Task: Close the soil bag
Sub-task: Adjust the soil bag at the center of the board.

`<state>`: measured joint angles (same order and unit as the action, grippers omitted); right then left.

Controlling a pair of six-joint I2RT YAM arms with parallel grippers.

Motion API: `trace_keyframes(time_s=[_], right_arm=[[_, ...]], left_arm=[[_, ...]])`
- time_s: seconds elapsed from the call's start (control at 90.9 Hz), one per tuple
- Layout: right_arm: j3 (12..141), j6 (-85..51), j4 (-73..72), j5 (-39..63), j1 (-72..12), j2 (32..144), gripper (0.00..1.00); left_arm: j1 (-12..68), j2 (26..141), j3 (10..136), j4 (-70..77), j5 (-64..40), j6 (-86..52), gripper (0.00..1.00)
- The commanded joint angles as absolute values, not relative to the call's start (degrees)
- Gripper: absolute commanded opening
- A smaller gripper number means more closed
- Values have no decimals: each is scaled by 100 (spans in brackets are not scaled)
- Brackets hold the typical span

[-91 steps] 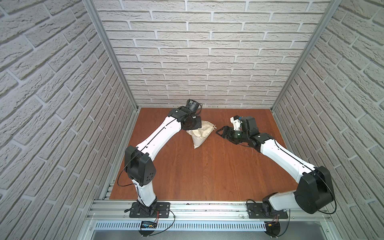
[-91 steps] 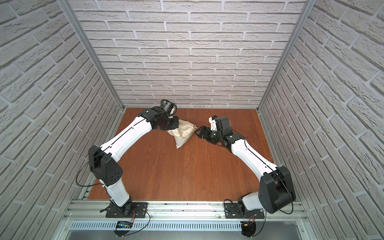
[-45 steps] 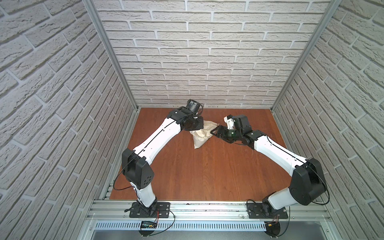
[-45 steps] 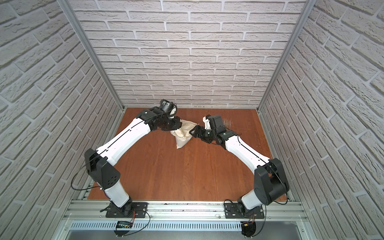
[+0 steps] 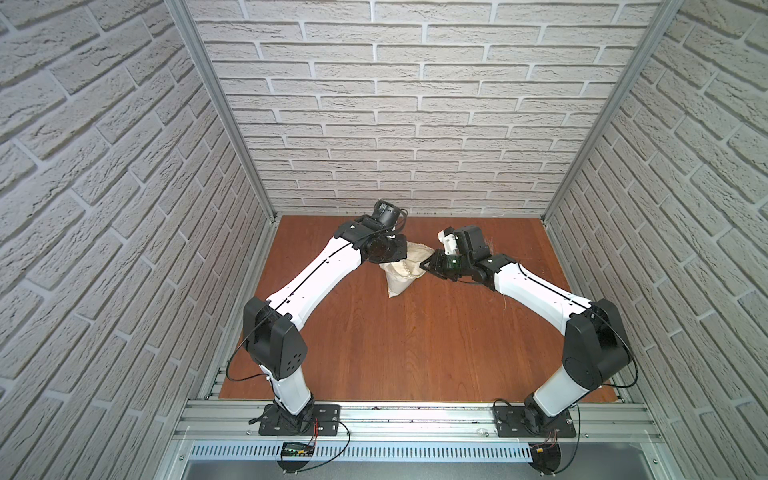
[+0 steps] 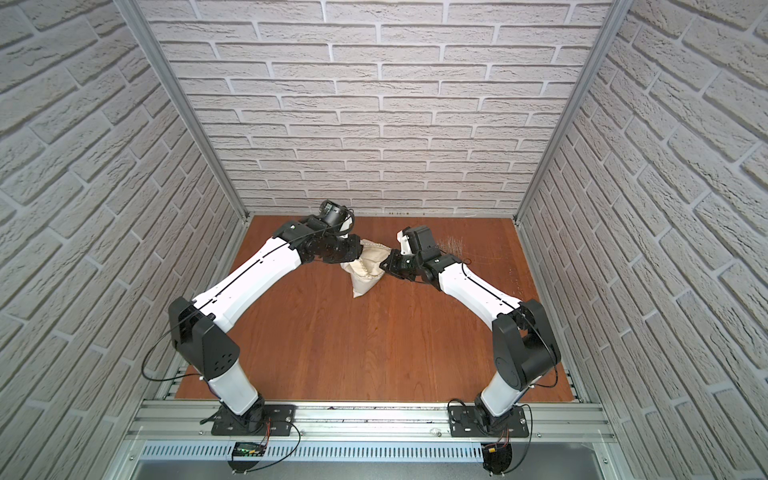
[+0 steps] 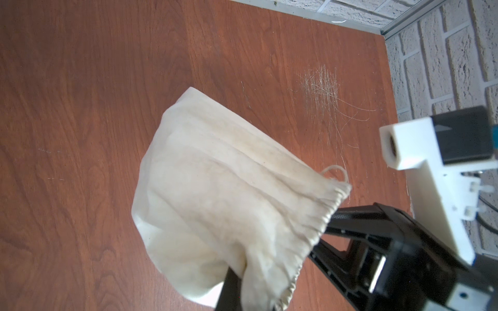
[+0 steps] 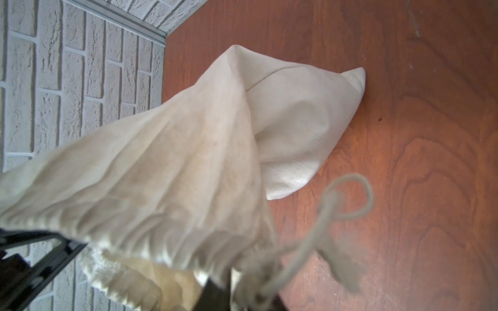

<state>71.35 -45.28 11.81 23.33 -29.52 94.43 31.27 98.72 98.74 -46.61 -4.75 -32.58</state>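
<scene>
Since a moment before, the right claw (image 5: pixel 428 265) had moved in a short way from just beside the sack, and its fingers had gone from wide apart to pressed together. It now pinched the soil bag (image 5: pixel 400 277) at the gathered rim (image 7: pixel 319 231), at the spot where the thin cord (image 8: pixel 327 204) came out. A loop of that cord hung loose beside it in the right wrist view. Opposite it, the left claw (image 5: pixel 399 254) was clamped on the other side of the rim. One of its dark fingers (image 7: pixel 228 289) showed under the cloth in the left wrist view. The bag's mouth was held up between the two claws and stood partly open. The body of the bag sagged down from there, and its pointed bottom corner rested on the wood, aimed toward the front rail (image 5: pixel 415 419). The bag sat toward the back of the surface, about midway across in both top views. A patch of fine pale lines (image 7: pixel 322 88) lay behind the right wrist on the boards, and from where I stood I could not tell whether they were scratches or loose fibres. Both white arms bent inward from their bases, and pale brick walls (image 5: pixel 415 124) closed the space on three sides.
</scene>
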Motion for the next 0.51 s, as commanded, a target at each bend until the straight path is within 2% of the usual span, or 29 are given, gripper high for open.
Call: trace_keyframes(time_s=[0.0,0.264,0.495], right_arm=[[7493,-4406,1176,2148,-3006,9373,3],[8583,-3934,2155,1850,-3030,9117,3],[8749,-3847,2477,1762,-3128,8569,3]], left_arm=[[2970,9612,9842,-4549,-554,-3193,0],[2285,9566,10163,-4764,-1176,-3138,0],[2221,9216,10212,-4925,-1313,-3088,0]])
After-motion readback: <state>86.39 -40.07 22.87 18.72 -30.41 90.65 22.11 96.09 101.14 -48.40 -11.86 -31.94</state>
